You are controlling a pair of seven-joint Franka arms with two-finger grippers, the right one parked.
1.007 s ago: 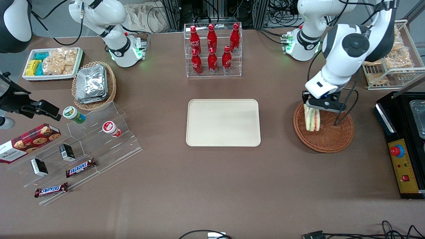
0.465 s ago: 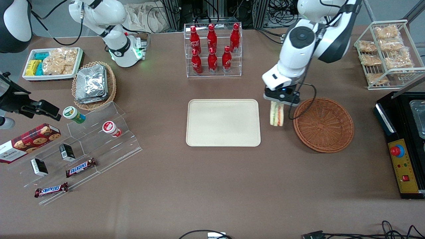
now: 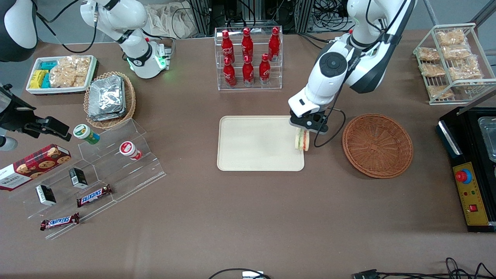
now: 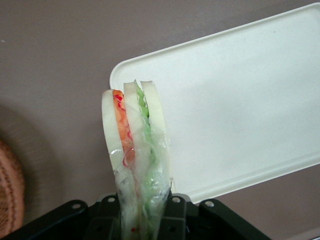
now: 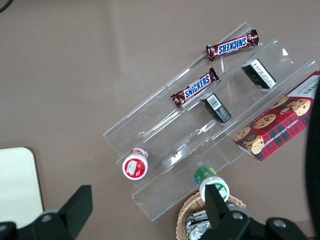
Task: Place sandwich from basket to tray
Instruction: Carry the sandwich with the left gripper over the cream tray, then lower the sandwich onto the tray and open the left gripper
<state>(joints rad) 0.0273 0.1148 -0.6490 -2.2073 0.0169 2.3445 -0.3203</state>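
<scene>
My left gripper (image 3: 304, 131) is shut on the sandwich (image 3: 301, 141), a wrapped wedge with pale bread and orange, red and green filling, hanging edge-down from the fingers. It hangs in the air over the edge of the cream-beige tray (image 3: 255, 143) nearest the working arm's end. In the left wrist view the sandwich (image 4: 136, 150) rises from between the black fingers (image 4: 172, 220), with the tray (image 4: 235, 100) under it and a rounded corner beside it. The round brown wicker basket (image 3: 377, 145) stands beside the tray toward the working arm's end with nothing in it.
A clear rack of red bottles (image 3: 248, 58) stands farther from the front camera than the tray. A wire rack of snack bags (image 3: 451, 62) and a black control box (image 3: 471, 166) lie at the working arm's end. A foil-packet basket (image 3: 109, 99) and acrylic steps (image 3: 100, 170) lie toward the parked arm's end.
The gripper has lifted the sandwich out of the basket and carried it sideways toward the parked arm's end, from over the basket to over the tray's edge.
</scene>
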